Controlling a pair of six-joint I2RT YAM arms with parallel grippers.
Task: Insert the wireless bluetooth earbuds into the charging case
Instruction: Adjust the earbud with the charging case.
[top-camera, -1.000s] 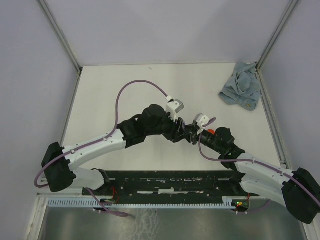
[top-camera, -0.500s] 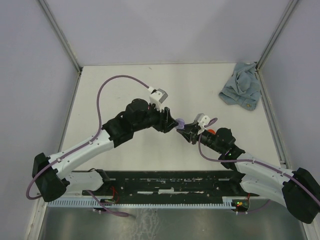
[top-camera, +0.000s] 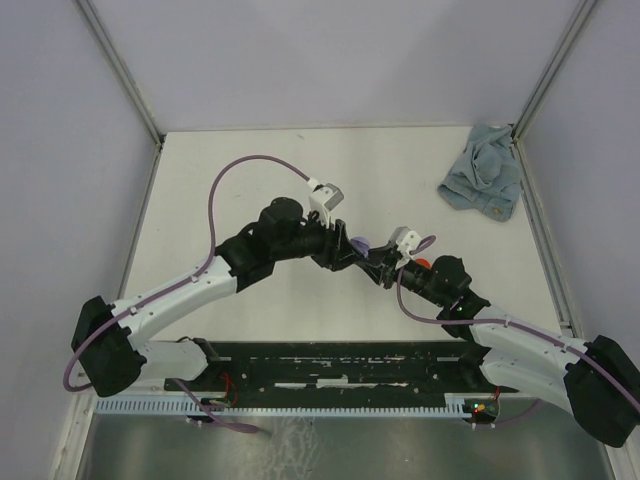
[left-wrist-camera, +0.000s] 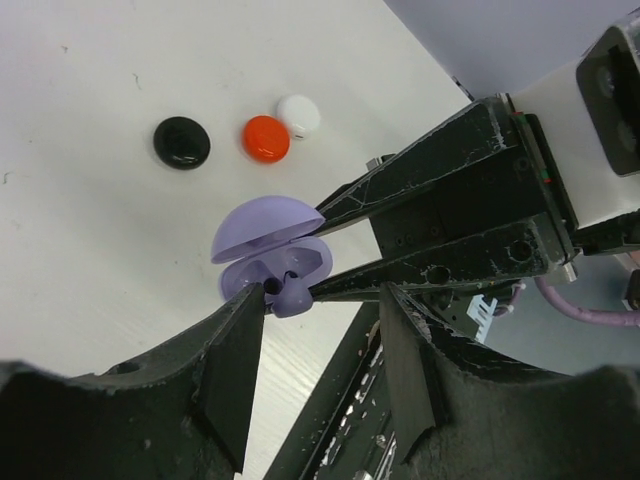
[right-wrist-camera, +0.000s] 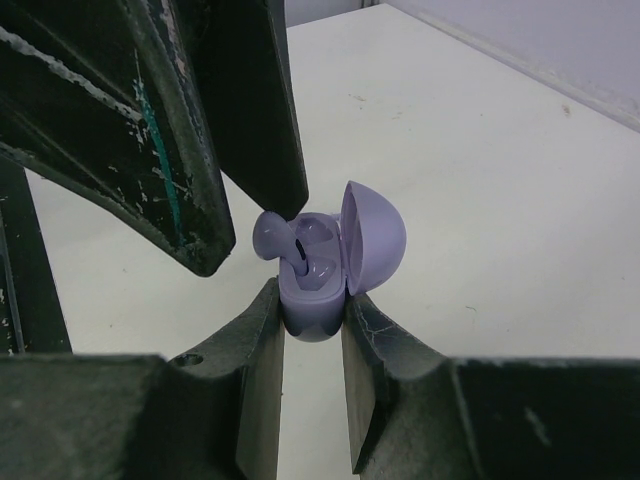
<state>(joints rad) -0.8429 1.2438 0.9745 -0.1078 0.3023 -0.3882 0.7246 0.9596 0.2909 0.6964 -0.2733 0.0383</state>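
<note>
Right gripper (right-wrist-camera: 312, 298) of mine is clamped on the lilac charging case (right-wrist-camera: 316, 314). Both fingers pinch the base from either side, and the lid (right-wrist-camera: 378, 238) is flipped open, standing up on its hinge. One lilac earbud (right-wrist-camera: 273, 238) is at the mouth of the case, partly down inside, with its round head poking out past the rim on the side away from the lid. So it's in there, but it doesn't look fully seated to me. My left gripper (left-wrist-camera: 320, 300) has its jaws standing apart with nothing pinched between them. From its wrist view the case sits right off the fingertips, and the earbud is just beside one finger — touching or not, I honestly can't tell. From the top view the two grippers meet nose to nose over the middle of the white table (top-camera: 250, 170), a bit toward the right side, with the lilac case between them. Past the case, three round discs lie flat on the table: a black disc (left-wrist-camera: 182, 142), a red disc (left-wrist-camera: 266, 138) and a white disc (left-wrist-camera: 298, 114). The red and white ones are right next to each other and the black one is a little apart. A crumpled blue-grey cloth (top-camera: 483, 183) sits in the far right corner, well apart from everything — nothing of mine is near it.
</note>
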